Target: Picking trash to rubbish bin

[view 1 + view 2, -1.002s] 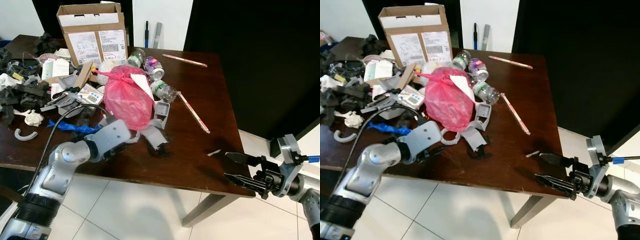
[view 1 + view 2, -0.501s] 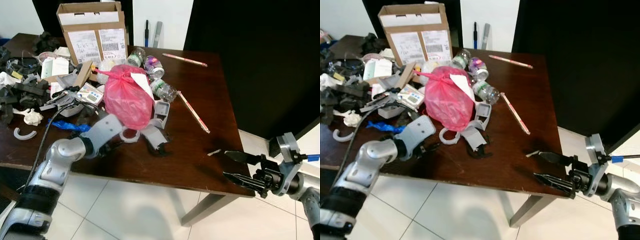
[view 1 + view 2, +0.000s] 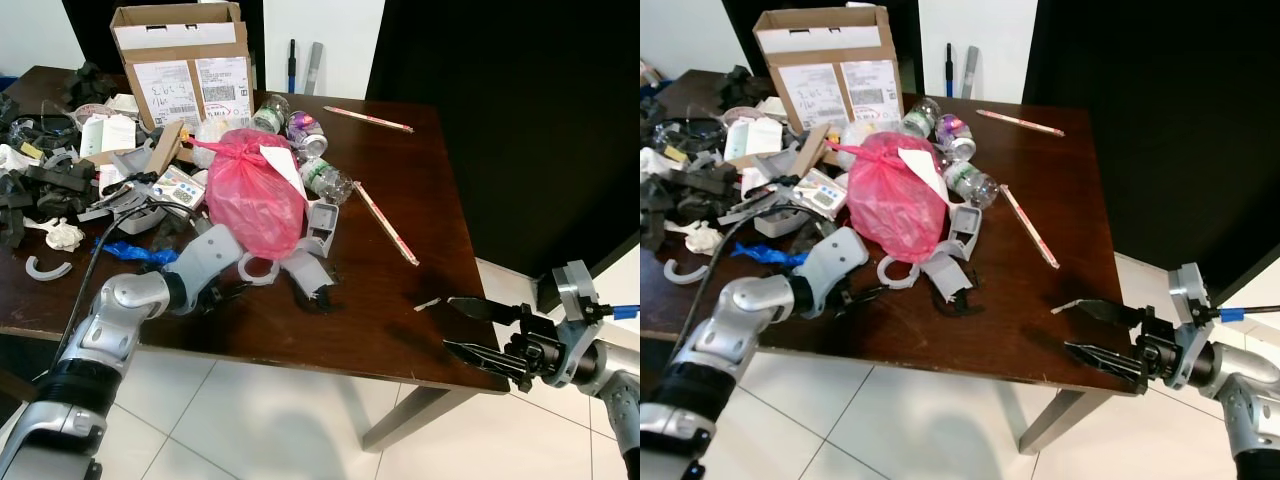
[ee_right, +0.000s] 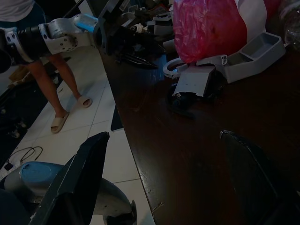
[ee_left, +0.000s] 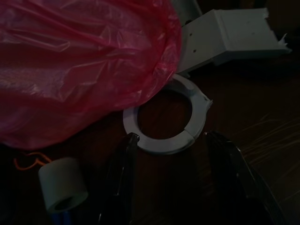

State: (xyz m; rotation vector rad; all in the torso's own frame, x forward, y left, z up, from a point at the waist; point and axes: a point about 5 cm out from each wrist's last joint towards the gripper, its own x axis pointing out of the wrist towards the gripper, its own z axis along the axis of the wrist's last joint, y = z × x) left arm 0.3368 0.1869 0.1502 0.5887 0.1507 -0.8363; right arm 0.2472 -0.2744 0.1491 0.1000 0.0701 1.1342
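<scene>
With my left tool point(image 5: 171, 154) released just short of the white ring point(image 5: 164, 123) beside the pink bag point(image 3: 250, 195), I judge I must next ease forward and clench, my right tool point(image 3: 480, 327) spread idle well away.

Dark reddish-brown table point(image 3: 400, 250). Translucent pink-red bag point(image 3: 250, 195), lying just beyond the black fingers of the left gripper point(image 5: 173, 178). Pale grey ring point(image 5: 164, 126), showing between those fingers. Brown cardboard box point(image 3: 180, 55) carrying white printed labels, far beyond the left gripper. Blue scrap point(image 3: 135, 252) beside the silver left arm. Right gripper point(image 3: 475, 328): black fingers hovering over the table's edge.
</scene>
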